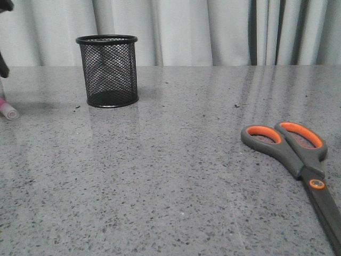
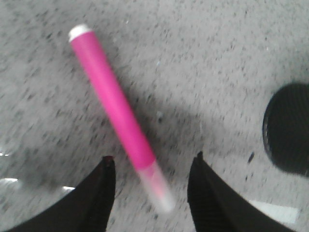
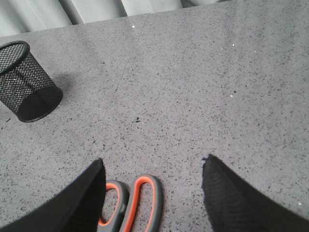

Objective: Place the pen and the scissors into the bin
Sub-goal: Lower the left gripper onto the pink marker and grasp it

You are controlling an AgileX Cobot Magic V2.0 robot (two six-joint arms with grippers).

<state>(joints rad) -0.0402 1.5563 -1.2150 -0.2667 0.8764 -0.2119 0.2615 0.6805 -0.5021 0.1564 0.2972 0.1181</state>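
Note:
The pink pen (image 2: 116, 108) lies flat on the grey speckled table, its whitish cap end below my left gripper's (image 2: 152, 162) open jaws; its cap tip also shows at the far left of the front view (image 1: 7, 110). The black mesh bin (image 1: 107, 70) stands upright at the back left, and shows in the right wrist view (image 3: 25, 83) and as a dark blur in the left wrist view (image 2: 288, 128). The scissors (image 1: 298, 157) lie flat at the front right. My right gripper (image 3: 153, 166) is open above their orange-lined loops (image 3: 133, 203).
A grey curtain (image 1: 213, 29) hangs behind the table's far edge. A dark part of the left arm (image 1: 4, 37) shows at the front view's left edge. The grey speckled table (image 1: 176, 160) spreads between bin and scissors.

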